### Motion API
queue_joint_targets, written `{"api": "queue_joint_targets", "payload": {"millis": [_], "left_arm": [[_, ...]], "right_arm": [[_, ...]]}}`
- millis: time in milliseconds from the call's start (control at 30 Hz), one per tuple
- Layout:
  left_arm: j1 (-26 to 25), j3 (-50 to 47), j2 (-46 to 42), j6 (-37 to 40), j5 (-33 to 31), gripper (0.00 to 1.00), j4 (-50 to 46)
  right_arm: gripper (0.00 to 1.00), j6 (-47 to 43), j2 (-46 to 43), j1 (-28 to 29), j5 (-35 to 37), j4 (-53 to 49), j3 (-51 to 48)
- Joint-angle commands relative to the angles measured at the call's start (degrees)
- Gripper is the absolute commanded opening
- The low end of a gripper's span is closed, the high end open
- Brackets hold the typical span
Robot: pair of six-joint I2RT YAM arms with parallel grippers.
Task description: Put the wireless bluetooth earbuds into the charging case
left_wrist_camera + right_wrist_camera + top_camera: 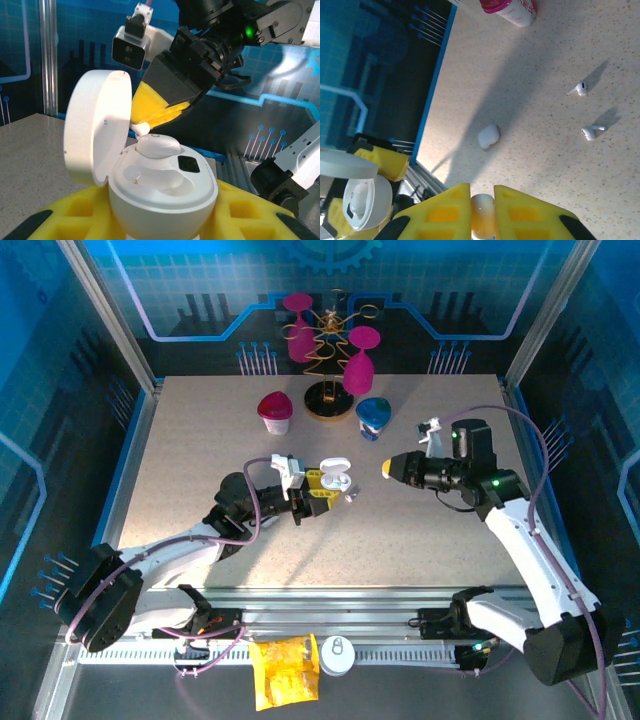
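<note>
My left gripper [162, 215] is shut on the base of the white charging case [165, 192], which sits between its yellow pads with the lid [95, 132] swung open to the left. One white earbud [157, 146] rests in the far slot, and the near slot holds nothing. My right gripper [150, 120] hovers to the right of the case, its yellow fingers shut on a second earbud [482, 215], whose white tip [140, 129] pokes out. Two more earbuds [580, 89] [592, 131] lie on the table. In the top view both grippers [318, 498] [385, 468] face each other across a gap near the table's middle.
A small closed white case [488, 136] lies on the table. At the back stand an upright white cup with a pink top [275, 410], a blue cup [373, 415] and a gold rack [330, 350] with pink glasses. A yellow packet [285, 670] lies by the front rail.
</note>
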Motion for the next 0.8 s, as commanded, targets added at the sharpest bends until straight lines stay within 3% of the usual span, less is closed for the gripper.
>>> {"api": "queue_joint_targets", "payload": {"millis": [0, 167, 567, 767], "left_arm": [[0.33, 1.11, 0.31, 0.03, 0.33, 0.26, 3.00], [0.31, 0.45, -0.20, 0.08, 0.12, 0.26, 2.92], [0.21, 1.77, 1.94, -0.12, 0.22, 0.26, 4.09], [0.27, 1.65, 1.59, 0.52, 0.09, 0.26, 2.75]], "right_arm": [[0.12, 12.75, -0.06, -3.11, -8.13, 6.78, -3.86], [0.11, 21.13, -0.15, -6.50, -13.28, 14.74, -9.27], [0.12, 19.73, -0.77, -7.53, -10.48, 11.55, -9.75], [0.12, 23.40, -0.27, -7.76, -11.21, 16.66, -12.71]]}}
